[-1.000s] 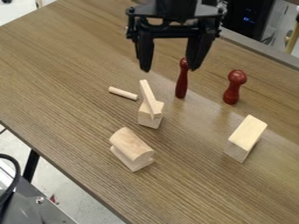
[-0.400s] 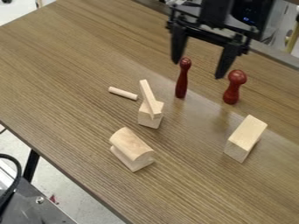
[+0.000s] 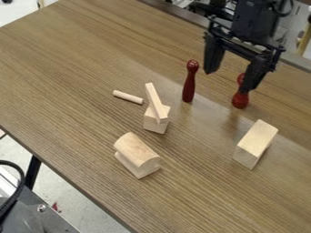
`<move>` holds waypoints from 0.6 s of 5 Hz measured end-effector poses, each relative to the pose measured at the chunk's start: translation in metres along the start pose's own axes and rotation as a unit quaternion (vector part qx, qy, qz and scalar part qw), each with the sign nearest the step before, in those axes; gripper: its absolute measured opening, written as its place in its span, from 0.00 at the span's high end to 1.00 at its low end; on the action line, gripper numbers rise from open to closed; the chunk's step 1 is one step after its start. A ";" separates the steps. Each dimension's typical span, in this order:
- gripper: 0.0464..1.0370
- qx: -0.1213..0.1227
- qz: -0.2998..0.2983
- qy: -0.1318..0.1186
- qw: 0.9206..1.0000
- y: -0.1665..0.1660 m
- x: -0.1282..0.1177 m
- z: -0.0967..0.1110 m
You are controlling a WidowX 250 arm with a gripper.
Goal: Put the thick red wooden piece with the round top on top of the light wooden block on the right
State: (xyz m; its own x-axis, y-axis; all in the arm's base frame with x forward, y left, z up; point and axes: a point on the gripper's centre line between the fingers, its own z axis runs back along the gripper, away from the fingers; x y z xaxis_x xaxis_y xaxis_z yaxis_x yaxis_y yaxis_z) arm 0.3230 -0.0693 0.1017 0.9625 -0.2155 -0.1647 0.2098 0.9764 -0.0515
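Now farther right over the wooden counter (image 3: 72,82), the black pincer (image 3: 227,82) hangs with its two fingers spread wide and nothing between them. A second ago it was above the slim pin (image 3: 189,86); moments later it was over the gap between the two red pins, and it has since shifted right again and slightly lower in the view, its finger on the right now passing in front of the stout pin (image 3: 240,99), whose head and neck had been in full sight. Whether that finger touches the pin cannot be told. The stout pin stands upright on the counter at the right of centre, round head up and base down, its long axis vertical. The slim pin, to its left, also stands on end, its narrow body running straight up to a small knob. Both hold their earlier spots, as do the pale wooden pieces: a dowel (image 3: 128,97) lying on its side and slanting down to the right; a stick (image 3: 154,98) tilted up and to the left against a small block (image 3: 155,125); a round-topped block (image 3: 137,149) nearer the camera; and an oblong block (image 3: 256,139) at right, its length slanting up to the right.
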 end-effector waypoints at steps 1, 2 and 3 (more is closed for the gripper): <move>0.04 -0.006 -0.052 -0.024 0.998 -0.002 0.017 -0.006; 0.04 -0.009 -0.071 -0.029 0.997 -0.002 0.033 -0.014; 0.04 -0.005 -0.074 -0.025 0.997 -0.001 0.038 -0.016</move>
State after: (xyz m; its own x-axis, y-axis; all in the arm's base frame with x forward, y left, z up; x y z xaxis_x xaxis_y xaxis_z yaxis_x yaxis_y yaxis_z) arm 0.3568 -0.0783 0.0797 0.9287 -0.3557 -0.1046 0.3484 0.9337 -0.0821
